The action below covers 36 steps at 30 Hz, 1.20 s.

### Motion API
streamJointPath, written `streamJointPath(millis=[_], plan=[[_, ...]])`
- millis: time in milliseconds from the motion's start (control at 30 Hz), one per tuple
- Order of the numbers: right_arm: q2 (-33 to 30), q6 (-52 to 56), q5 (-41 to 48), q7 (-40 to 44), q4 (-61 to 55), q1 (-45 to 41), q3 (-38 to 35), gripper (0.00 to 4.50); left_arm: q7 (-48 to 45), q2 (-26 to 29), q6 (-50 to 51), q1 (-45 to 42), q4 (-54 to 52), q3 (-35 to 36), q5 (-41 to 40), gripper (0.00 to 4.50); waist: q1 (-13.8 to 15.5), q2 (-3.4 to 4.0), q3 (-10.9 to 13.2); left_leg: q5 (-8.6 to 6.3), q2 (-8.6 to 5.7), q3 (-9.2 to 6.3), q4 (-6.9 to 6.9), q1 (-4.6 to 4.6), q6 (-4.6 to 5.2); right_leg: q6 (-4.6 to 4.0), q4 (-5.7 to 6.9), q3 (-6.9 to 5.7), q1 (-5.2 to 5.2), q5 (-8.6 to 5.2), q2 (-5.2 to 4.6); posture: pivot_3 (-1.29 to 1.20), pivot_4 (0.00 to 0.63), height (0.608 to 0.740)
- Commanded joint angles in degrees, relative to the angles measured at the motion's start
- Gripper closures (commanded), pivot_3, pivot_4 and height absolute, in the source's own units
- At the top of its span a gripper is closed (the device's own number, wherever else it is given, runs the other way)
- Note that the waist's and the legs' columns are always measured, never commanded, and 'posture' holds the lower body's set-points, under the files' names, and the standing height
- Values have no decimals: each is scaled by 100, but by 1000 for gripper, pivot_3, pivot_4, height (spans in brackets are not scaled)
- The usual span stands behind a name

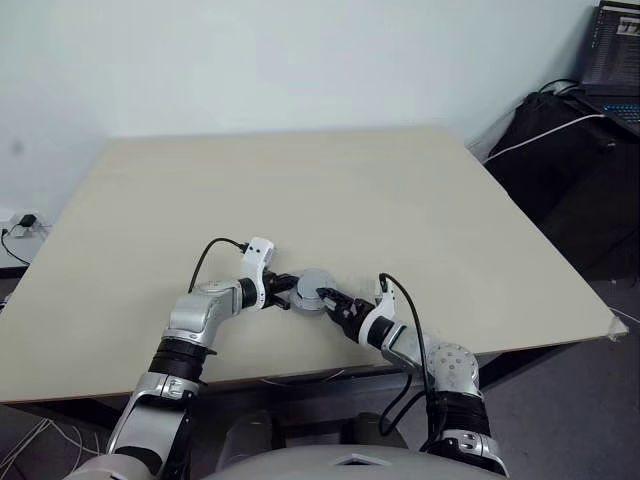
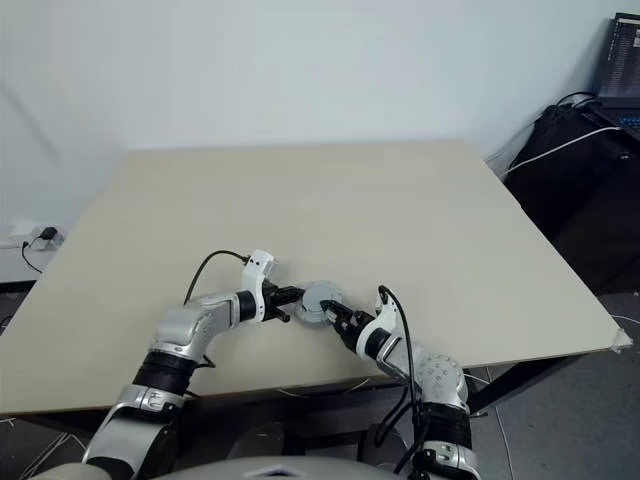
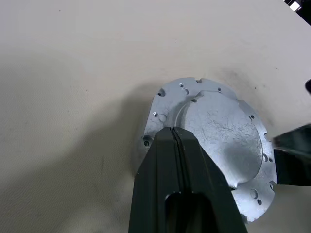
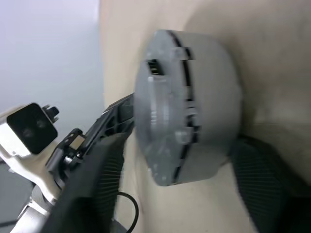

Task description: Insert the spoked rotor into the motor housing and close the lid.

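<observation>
Left eye view: sitting near the front edge of the pale beige desk, the round grey metal motor housing with its silvery-white disc lid lying shut on top; resting between the left gripper and the right gripper.

Right eye view: showing the same closed puck, flat side up, its short axis pointing straight up off the desk; no long axis to speak of, being round and squat.

Left wrist view: lying clenched together, the black fingers, holding nothing and pressing on the lid's plain outside by its rim; showing stamped, scratched sheet metal with a raised centre and small holes and notches around the edge.

Right wrist view: straddling the housing, two ribbed black fingers parted on either side of the wall; touching or just clear, cannot tell.

Handling, judged: looking stiff, dense and fairly heavy for so small a thing; smooth metal likely sliding on the desk under a sideways push.

Hold, judged: taking it across the side wall, below the seam, while pressing down on the lid's raised centre.
</observation>
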Motion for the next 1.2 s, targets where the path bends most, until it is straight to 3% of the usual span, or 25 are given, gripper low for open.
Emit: streamJointPath(millis=[33, 133, 167, 933, 1200], plan=[[489, 71, 380, 112, -317, -76, 56, 2283, -37, -1, 181, 123, 5, -197, 53, 4500, -3, 1, 1, 0, 0, 0, -1, -1, 0, -2, -1, 0, -1, -1, 0, 0, 0, 740], [473, 59, 443, 76, -352, -28, 73, 3139, -31, 16, 198, 136, -15, -189, 49, 4500, 1, -1, 1, 0, 0, 0, -6, -1, 0, -4, -4, -1, -2, -3, 2, 0, 0, 740], [475, 58, 457, 69, -361, -13, 81, 3236, -28, 16, 205, 138, -24, -186, 48, 4500, 2, -1, 1, 0, 0, 0, -7, -2, 0, -4, -5, -2, -2, -3, 1, 0, 0, 740], [455, 139, 465, -145, -504, 182, 273, 3236, 5, -6, 216, 208, -106, -131, 14, 4500, 12, 2, 2, -1, -1, 0, -9, -1, 1, -2, -9, -2, -1, -4, 0, 0, 0, 740], [440, 32, 479, -161, -488, 215, 215, 3236, 827, -402, -178, 521, -904, 611, -211, 4500, 6, 3, 11, -1, 0, 0, -15, -4, 1, -3, -14, 10, -4, -4, -2, 0, 0, 740]])
